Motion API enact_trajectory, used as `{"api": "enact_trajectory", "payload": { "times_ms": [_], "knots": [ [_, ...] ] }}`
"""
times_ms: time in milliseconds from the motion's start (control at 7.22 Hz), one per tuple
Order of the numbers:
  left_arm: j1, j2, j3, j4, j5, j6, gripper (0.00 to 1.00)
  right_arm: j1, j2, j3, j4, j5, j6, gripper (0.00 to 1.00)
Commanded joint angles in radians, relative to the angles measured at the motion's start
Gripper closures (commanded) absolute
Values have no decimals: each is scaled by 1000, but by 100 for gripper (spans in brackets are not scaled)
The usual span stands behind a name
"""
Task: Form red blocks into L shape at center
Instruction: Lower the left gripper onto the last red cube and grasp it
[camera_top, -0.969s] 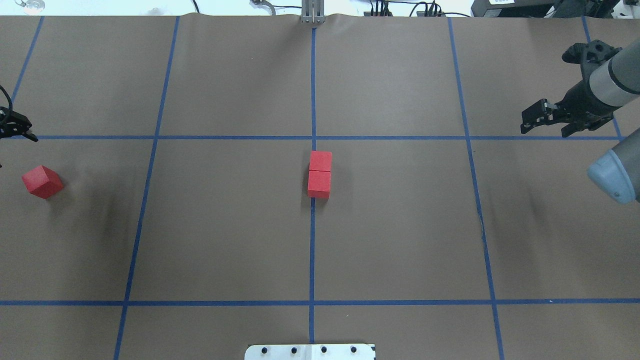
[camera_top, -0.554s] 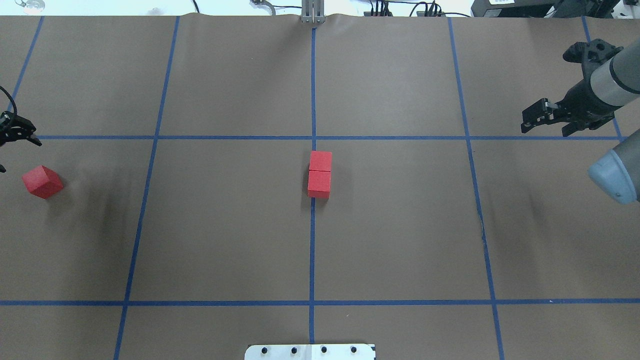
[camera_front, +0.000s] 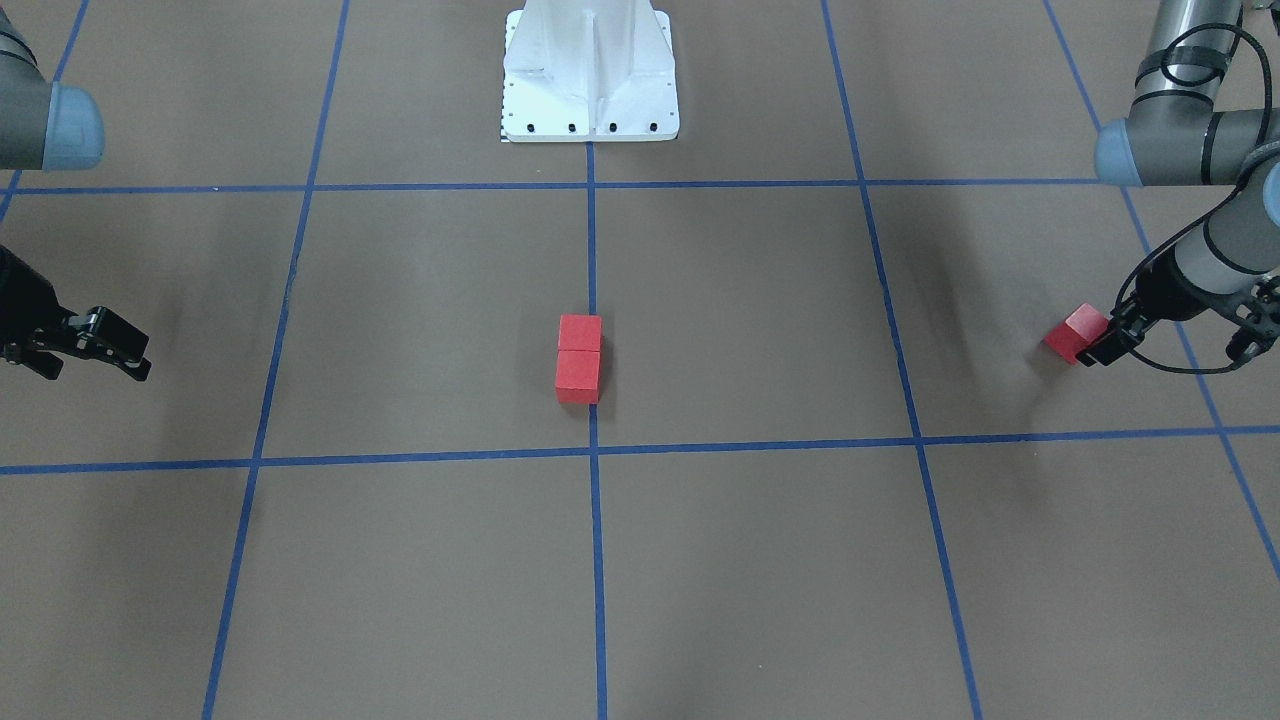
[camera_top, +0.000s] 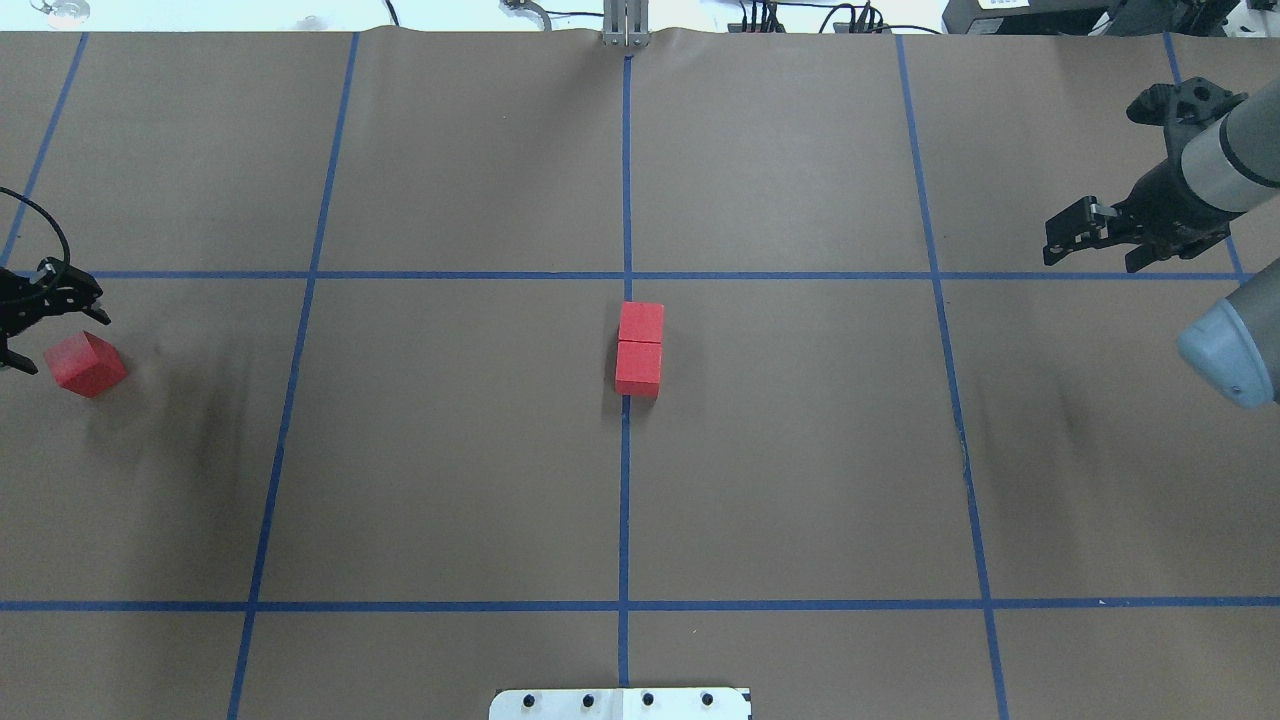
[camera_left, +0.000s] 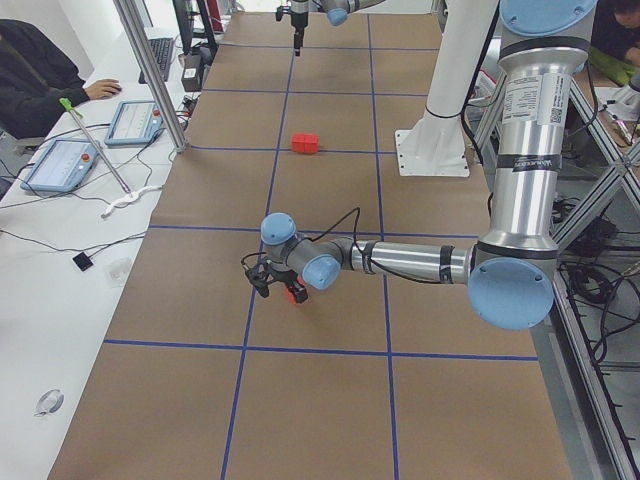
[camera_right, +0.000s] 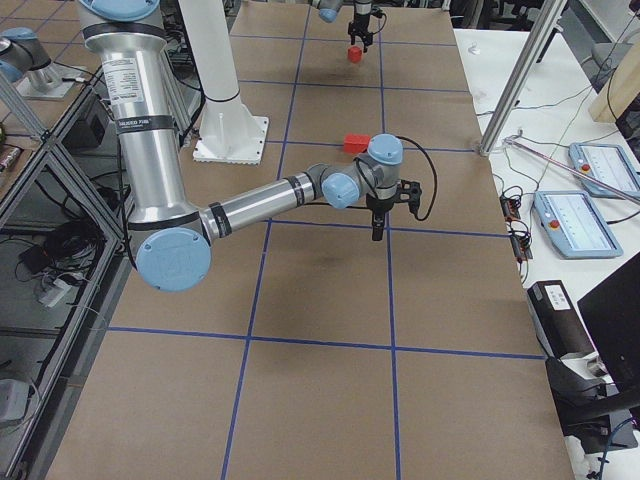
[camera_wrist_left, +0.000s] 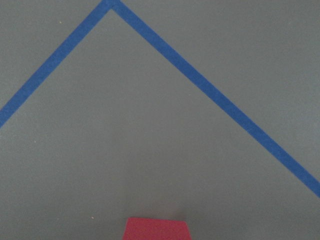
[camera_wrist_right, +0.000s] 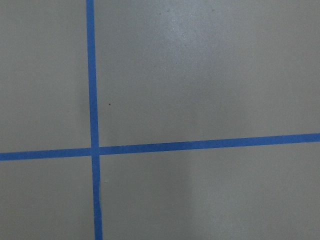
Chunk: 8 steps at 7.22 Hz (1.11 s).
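Two red blocks (camera_top: 640, 345) lie touching in a line on the middle tape line at the center (camera_top: 625, 450); they also show in the front view (camera_front: 579, 358). The third red block (camera_top: 85, 364) sits turned at the far left, but at the far right in the front view (camera_front: 1073, 332). My left gripper (camera_top: 45, 325) is open and hovers just beside this block, which shows only at the bottom edge of the left wrist view (camera_wrist_left: 157, 229). My right gripper (camera_top: 1095, 255) is open and empty at the far right, above a tape crossing.
The white robot base plate (camera_top: 620, 703) sits at the near edge of the floor. Blue tape lines (camera_top: 625, 180) mark large squares. An operator's table with tablets (camera_left: 60, 165) runs along the far side.
My left gripper has moved from the tape line towards the lone red block and now sits right beside it. The right gripper and the blocks have not moved.
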Motion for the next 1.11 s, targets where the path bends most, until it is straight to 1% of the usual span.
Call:
{"api": "enact_trajectory", "payload": {
  "times_ms": [0, 138, 277, 415, 554, 692, 831, 969],
  "knots": [
    [12, 8, 7, -18, 1, 1, 16, 0, 1, 4, 0, -2, 0, 0],
    [13, 8, 9, -18, 1, 0, 47, 0, 1, 6, 0, -2, 0, 0],
    [14, 8, 10, -18, 0, 0, 83, 0, 1, 4, 0, -2, 0, 0],
    [14, 0, 4, -17, -9, 3, 100, 0, 1, 6, 0, -2, 0, 0],
    [14, -12, -18, -4, -9, 1, 100, 0, 1, 4, 0, -2, 0, 0],
    [11, -44, -60, 59, -11, 0, 100, 0, -1, 4, 0, -2, 0, 0],
    [-4, -79, -144, 188, -8, -9, 100, 0, -2, 4, 0, -2, 0, 0],
    [-4, -149, -205, 329, 10, -113, 100, 0, -2, 3, 0, -2, 0, 0]
  ]
}}
